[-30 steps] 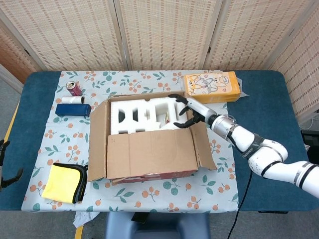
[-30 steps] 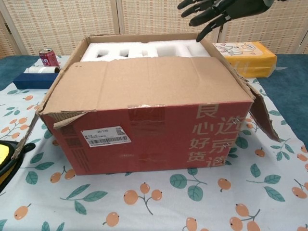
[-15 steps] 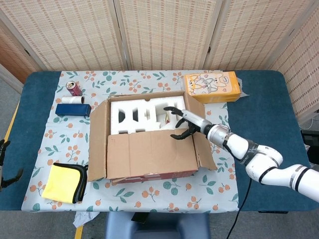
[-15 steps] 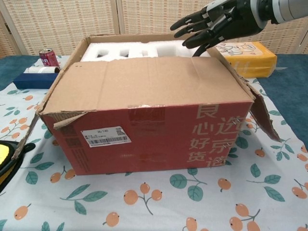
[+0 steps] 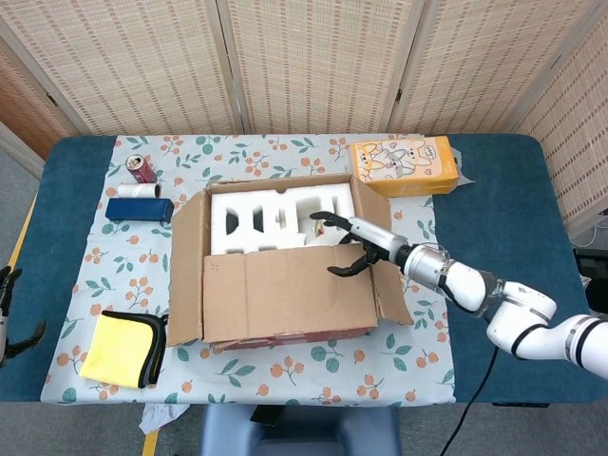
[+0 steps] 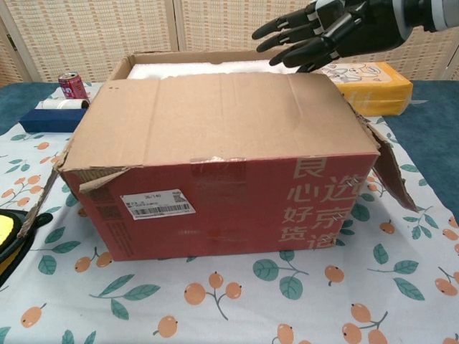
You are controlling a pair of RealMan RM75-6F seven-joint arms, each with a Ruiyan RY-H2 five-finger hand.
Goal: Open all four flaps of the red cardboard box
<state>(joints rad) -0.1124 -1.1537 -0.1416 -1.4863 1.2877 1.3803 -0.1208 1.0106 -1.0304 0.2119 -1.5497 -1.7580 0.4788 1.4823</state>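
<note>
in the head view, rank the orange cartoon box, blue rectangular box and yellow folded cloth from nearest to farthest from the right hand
From the right hand:
1. Orange cartoon-printed box, behind it at the table's far side.
2. Blue rectangular box, far left.
3. Yellow folded cloth, near left corner.

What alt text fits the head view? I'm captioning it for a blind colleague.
A red cardboard box sits on a floral tablecloth, its front flap folded over white foam while the right hand reaches in with fingers spread. Nearby lie a yellow cloth, soda can and orange carton.
</note>
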